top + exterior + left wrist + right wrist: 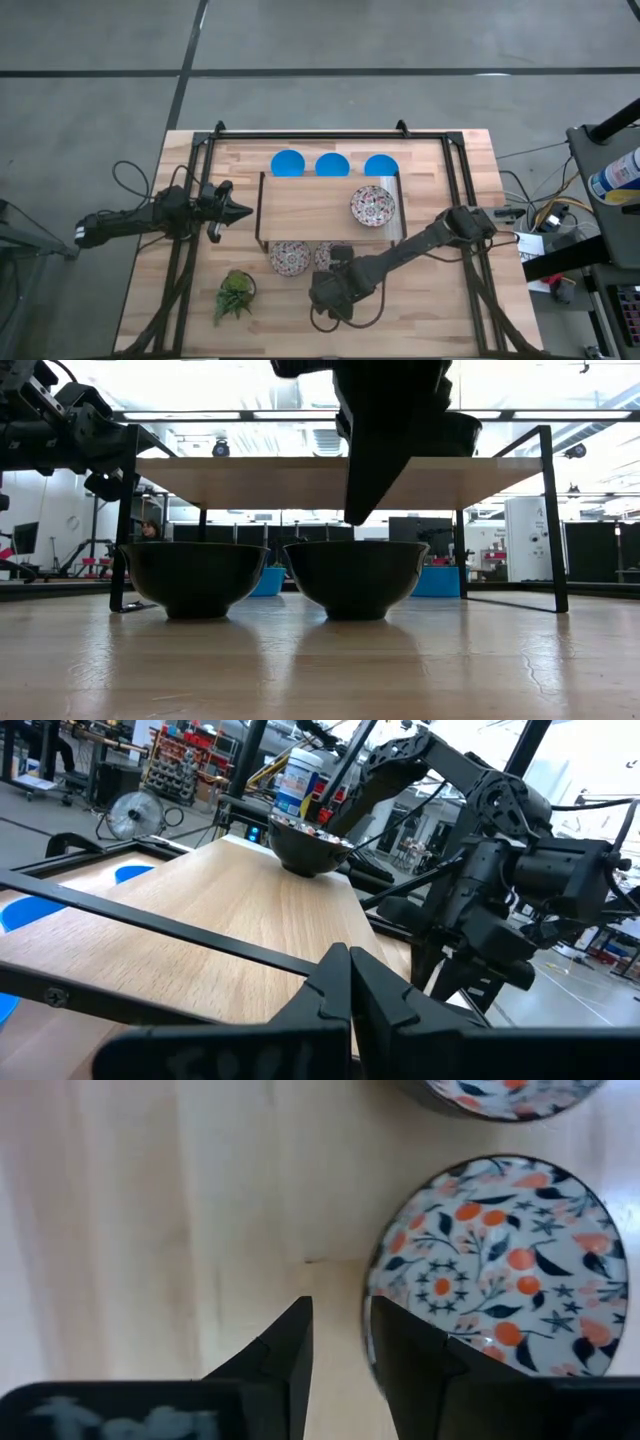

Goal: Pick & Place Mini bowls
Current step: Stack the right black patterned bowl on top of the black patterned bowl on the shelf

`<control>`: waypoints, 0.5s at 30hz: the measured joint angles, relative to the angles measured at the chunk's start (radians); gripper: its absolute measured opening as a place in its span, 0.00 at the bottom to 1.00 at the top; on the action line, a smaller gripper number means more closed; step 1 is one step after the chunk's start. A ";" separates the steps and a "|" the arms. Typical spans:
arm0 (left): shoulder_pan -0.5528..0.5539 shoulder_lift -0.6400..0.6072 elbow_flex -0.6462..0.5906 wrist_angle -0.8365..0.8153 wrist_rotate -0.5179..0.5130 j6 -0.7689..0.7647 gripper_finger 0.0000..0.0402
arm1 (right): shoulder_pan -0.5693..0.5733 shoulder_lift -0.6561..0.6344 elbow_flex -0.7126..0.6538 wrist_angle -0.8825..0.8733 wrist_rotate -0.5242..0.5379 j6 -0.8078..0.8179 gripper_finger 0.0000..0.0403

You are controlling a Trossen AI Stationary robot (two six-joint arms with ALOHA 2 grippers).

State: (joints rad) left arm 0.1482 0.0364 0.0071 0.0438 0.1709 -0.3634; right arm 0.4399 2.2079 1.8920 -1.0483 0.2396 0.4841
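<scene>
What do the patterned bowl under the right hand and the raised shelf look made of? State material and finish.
Patterned bowl: likely glazed ceramic, a smooth white surface printed with orange fruit and dark leaves; melamine cannot be excluded. Shelf: pale wood board with visible grain, a soft sheen, on a thin black metal frame.

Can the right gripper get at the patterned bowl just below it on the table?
Probably yes: the right gripper hangs just above the patterned bowl, fingers slightly apart at its rim, nothing between. The second patterned bowl sits close beside.
</scene>
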 joint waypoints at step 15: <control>0.000 0.000 0.000 0.000 0.000 0.000 0.00 | -0.013 0.002 -0.092 0.035 0.014 0.033 0.22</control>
State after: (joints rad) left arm 0.1482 0.0364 0.0071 0.0437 0.1707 -0.3635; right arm 0.4274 2.2097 1.7998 -1.0132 0.2531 0.5171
